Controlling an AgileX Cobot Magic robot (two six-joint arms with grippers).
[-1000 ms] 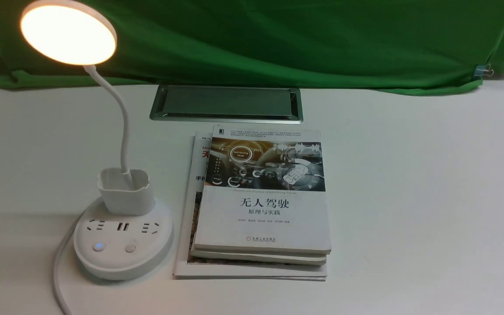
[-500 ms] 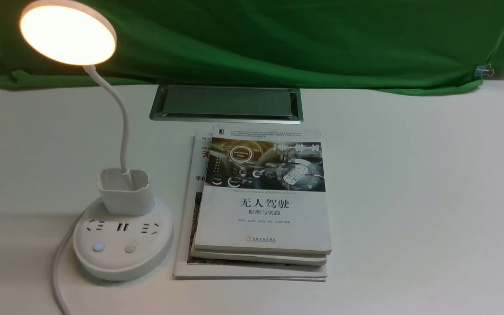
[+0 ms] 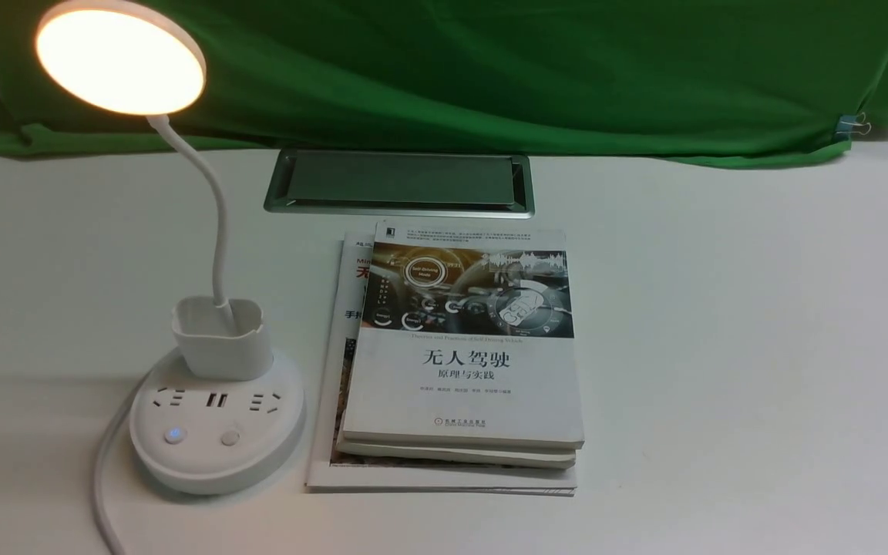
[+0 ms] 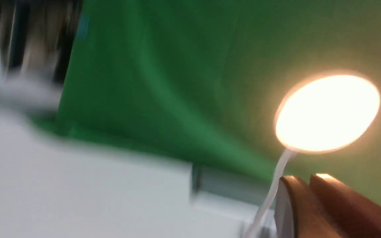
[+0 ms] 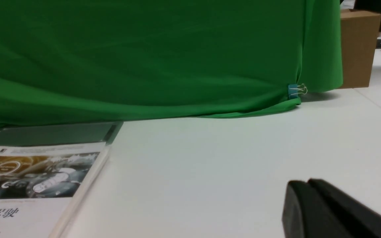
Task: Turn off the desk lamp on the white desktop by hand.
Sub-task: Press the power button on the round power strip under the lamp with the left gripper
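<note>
White desktop [image 3: 721, 347], desk lamp [image 3: 220, 339] lit — approach step. Your left gripper [image 4: 308, 181] jaws together, lamp ahead of them; right gripper [image 5: 306, 185] together too — press its button [image 3: 230, 438].

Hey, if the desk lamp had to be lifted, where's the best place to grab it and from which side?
Probably the cup holder on the desk lamp: come from above and pinch its wall through the open top. It stands upright over the base, while the thin neck looks bendy and the base looks wide.
</note>
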